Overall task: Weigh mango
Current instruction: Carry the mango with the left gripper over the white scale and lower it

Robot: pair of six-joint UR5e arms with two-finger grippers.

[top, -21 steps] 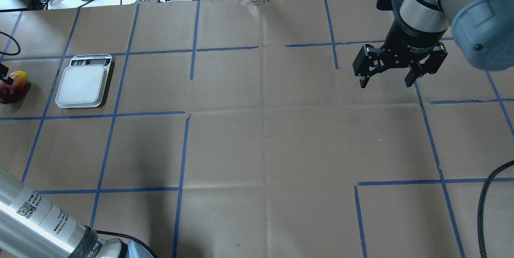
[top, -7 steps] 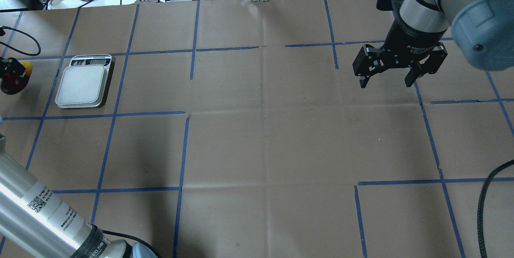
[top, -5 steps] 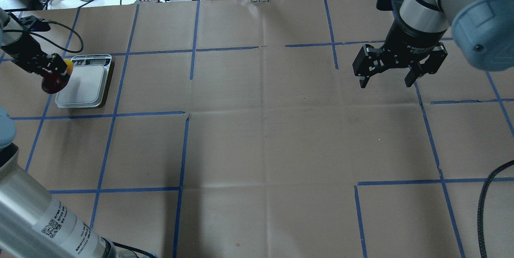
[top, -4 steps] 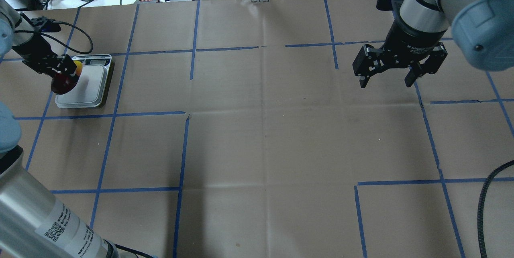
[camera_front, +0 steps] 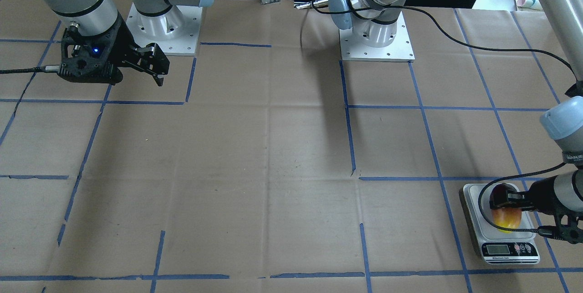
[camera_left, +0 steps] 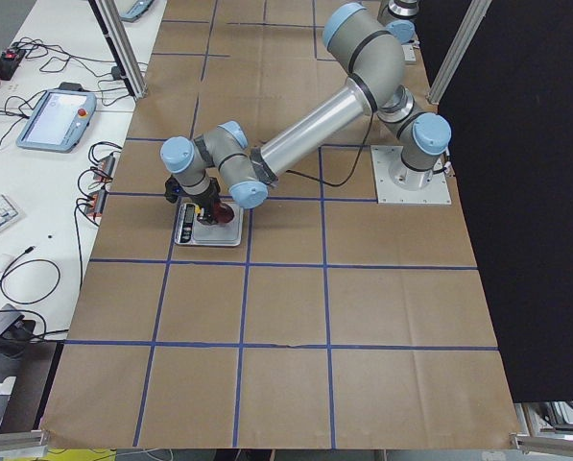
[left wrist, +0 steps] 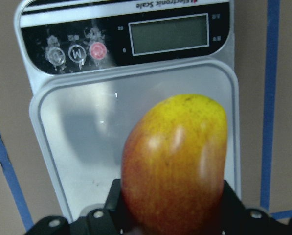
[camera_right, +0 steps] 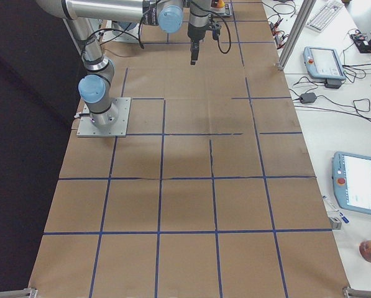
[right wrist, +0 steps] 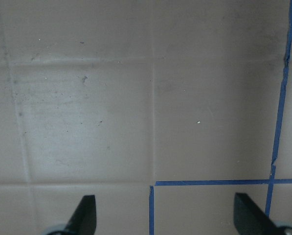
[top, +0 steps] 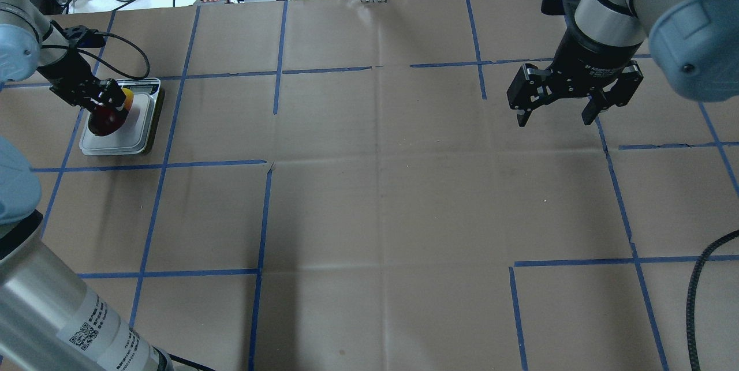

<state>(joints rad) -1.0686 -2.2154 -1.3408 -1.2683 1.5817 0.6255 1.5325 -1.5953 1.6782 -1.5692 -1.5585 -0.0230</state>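
The mango (top: 108, 118) is over the scale (top: 124, 141) by the table's left edge, clamped in the left gripper (top: 109, 104). It looks roughly centred over the plate. The left arm stretches low and sideways. The right gripper (top: 554, 118) hovers spread open near the right edge.

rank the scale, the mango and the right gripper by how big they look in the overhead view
1. right gripper, though it hangs nearer the camera, which enlarges it
2. scale
3. mango, clearly smallest
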